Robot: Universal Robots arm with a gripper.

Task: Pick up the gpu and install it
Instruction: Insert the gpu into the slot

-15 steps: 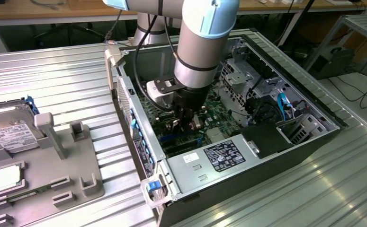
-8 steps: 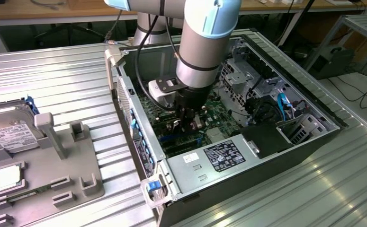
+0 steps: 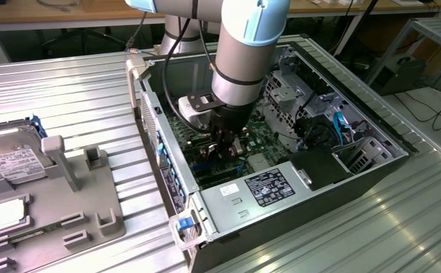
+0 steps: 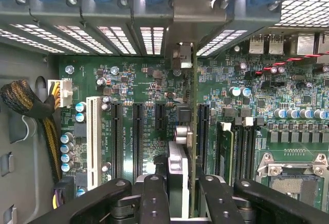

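Note:
The gpu is seen edge-on in the wrist view, a thin card with a silvery block on it and its metal end bracket up against the rear slot openings of the computer case. My gripper is shut on the gpu, one black finger on each side of the card. The card stands over the green motherboard, between a short black slot and a long black slot; whether it is seated I cannot tell. In the exterior view my gripper is low inside the open case.
Long black slots and a white slot lie beside the card, memory slots and the processor socket on the other side. A sleeved cable bundle hangs near. Outside, a grey fixture holds a hard drive and chip.

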